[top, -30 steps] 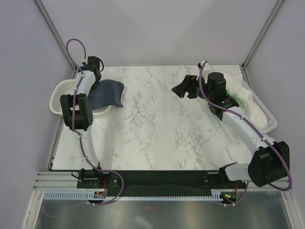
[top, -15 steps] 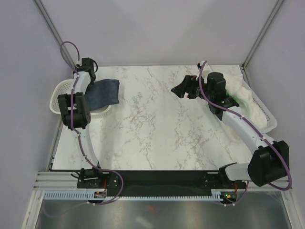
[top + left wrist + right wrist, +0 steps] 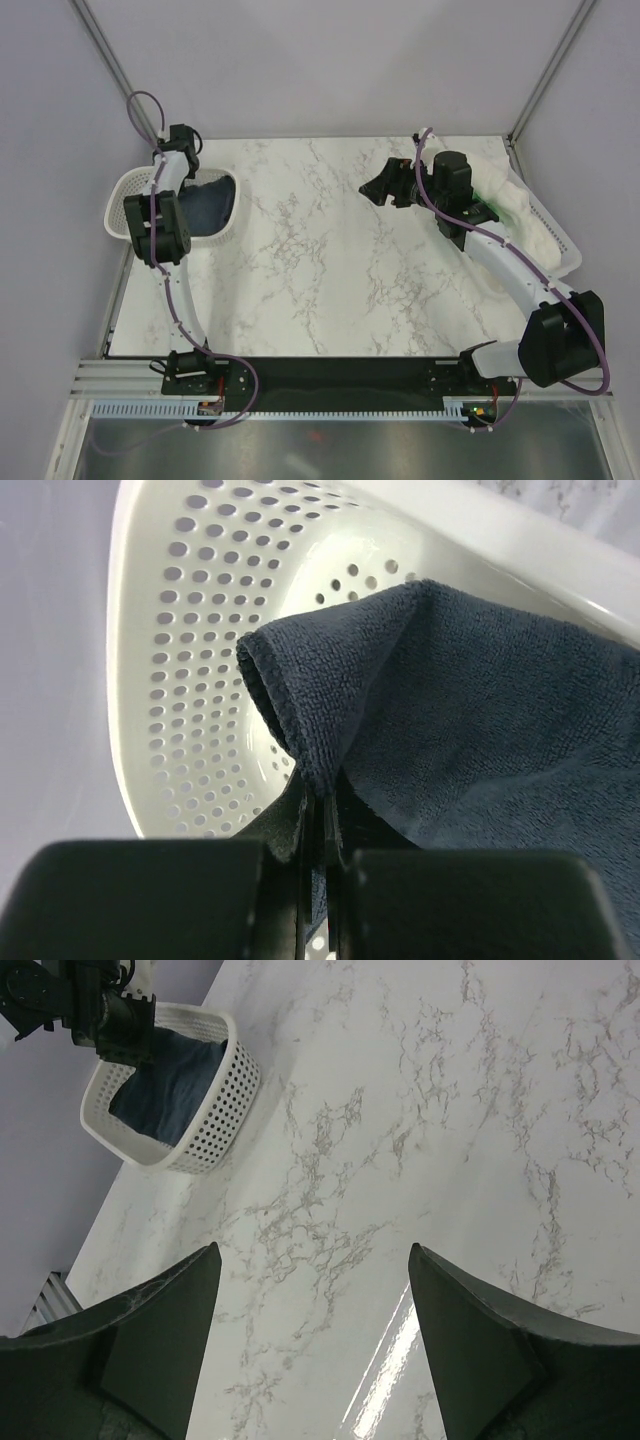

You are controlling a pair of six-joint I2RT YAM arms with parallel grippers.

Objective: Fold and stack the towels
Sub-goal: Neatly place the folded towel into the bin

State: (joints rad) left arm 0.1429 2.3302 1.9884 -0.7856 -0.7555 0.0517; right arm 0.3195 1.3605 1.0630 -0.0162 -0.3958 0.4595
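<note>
jaws of left tool (image 3: 322,810) clamp a corner of navy towel (image 3: 480,710), the cloth draped into left basket (image 3: 190,630). right tool (image 3: 313,1255) gapes empty above tabletop (image 3: 420,1110). green towel (image 3: 497,199) and white towel (image 3: 528,220) lie in right basket (image 3: 566,262).

Left claw (image 3: 322,810) is pinched on the navy towel (image 3: 480,710) at the tabletop's (image 3: 320,270) far-left corner. Right claw (image 3: 312,1260) gapes wide near the far edge.

navy towel (image 3: 480,730): in L basket (image 3: 118,200), corner raised | white towel (image 3: 530,225): heaped, R basket (image 3: 566,262) | green towel (image 3: 490,207): adjoining
</note>
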